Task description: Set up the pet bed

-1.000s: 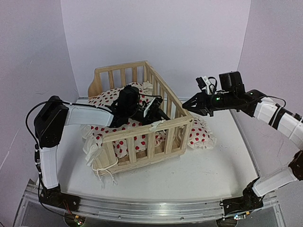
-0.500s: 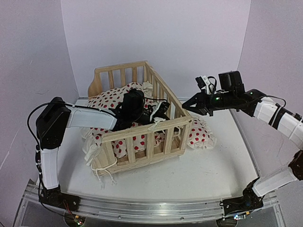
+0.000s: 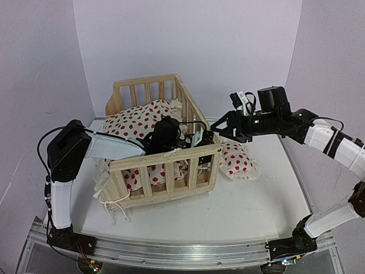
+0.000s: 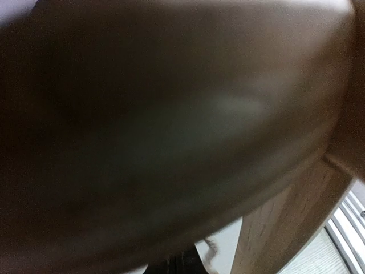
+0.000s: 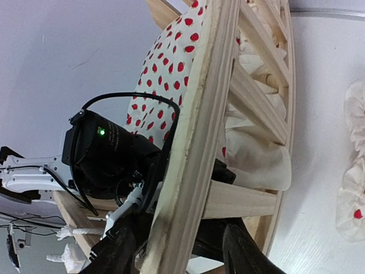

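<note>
Your pet bed (image 3: 165,162) stands on the table (image 3: 245,211), with its red-dotted cushion (image 3: 134,120) heaped inside. Your left gripper (image 3: 202,140) is clenched inside the bed's front right corner. Your right gripper (image 3: 219,127) is released, fingers (image 5: 245,254) spread astride the bed's right rail.

The top external view looks down from above and behind my bases toward the far wall. It stands well back and takes in the whole table (image 3: 251,205), my left arm (image 3: 108,145), my right arm (image 3: 319,131) and the pet bed (image 3: 165,162). My left wrist camera is pressed so near the bed's wood that almost everything is brown blur. My right wrist camera, rolled sideways, looks leftward from close along the bed's right rail (image 5: 199,142). It shares that rail, the cushion (image 5: 171,63) and my left arm with the top view.
</note>
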Available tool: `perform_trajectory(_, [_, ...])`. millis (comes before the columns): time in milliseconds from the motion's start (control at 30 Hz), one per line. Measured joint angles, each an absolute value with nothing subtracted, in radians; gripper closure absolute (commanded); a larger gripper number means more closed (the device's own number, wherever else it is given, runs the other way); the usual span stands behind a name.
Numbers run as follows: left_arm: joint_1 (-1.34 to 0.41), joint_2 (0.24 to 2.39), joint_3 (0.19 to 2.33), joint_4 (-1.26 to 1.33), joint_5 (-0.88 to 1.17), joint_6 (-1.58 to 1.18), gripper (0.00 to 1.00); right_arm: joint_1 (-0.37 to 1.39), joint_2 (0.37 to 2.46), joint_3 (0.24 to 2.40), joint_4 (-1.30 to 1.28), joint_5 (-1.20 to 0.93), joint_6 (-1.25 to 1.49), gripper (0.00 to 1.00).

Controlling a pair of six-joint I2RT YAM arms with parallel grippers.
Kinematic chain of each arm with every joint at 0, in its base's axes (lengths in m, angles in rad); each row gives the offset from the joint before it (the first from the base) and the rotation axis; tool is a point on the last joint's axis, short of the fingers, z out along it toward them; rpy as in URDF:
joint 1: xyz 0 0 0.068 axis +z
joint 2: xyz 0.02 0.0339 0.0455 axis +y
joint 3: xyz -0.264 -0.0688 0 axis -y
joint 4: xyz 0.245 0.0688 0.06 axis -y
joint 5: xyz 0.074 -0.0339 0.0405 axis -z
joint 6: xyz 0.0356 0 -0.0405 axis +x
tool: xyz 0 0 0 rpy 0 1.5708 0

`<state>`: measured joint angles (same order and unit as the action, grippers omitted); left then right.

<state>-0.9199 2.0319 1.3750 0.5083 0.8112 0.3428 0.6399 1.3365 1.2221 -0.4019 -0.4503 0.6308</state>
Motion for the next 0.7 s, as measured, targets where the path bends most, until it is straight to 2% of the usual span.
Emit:
perform_trajectory(67, [-0.92, 2.032, 1.36, 0.508, 0.799, 0.343, 1.0, 0.607, 1.31, 1.224, -0.439, -0.436, 0.611, 0.22])
perform_trajectory(133, [-0.919, 2.031, 1.346, 0.518, 0.788, 0.343, 1.0, 0.53, 1.263, 1.224, -0.475, -0.422, 0.593, 0.18])
perform_trajectory(200, [-0.917, 2.029, 1.336, 0.525, 0.778, 0.342, 1.0, 0.426, 1.216, 1.216, -0.488, -0.416, 0.579, 0.17])
perform_trajectory(333, [-0.916, 2.027, 1.332, 0.525, 0.773, 0.342, 0.98, 0.25, 1.161, 1.122, -0.486, -0.456, 0.523, 0.24])
perform_trajectory(467, [-0.917, 2.026, 1.332, 0.521, 0.783, 0.33, 0.71, 0.265, 1.225, 0.967, -0.458, -0.599, 0.461, 0.25])
perform_trajectory(633, [-0.924, 2.003, 1.305, 0.497, 0.746, 0.294, 0.53, 0.337, 1.254, 0.795, -0.431, -0.704, 0.442, 0.28])
perform_trajectory(700, [-0.923, 1.979, 1.287, 0.473, 0.726, 0.274, 0.48, 0.362, 1.254, 0.777, -0.391, -0.737, 0.445, 0.29])
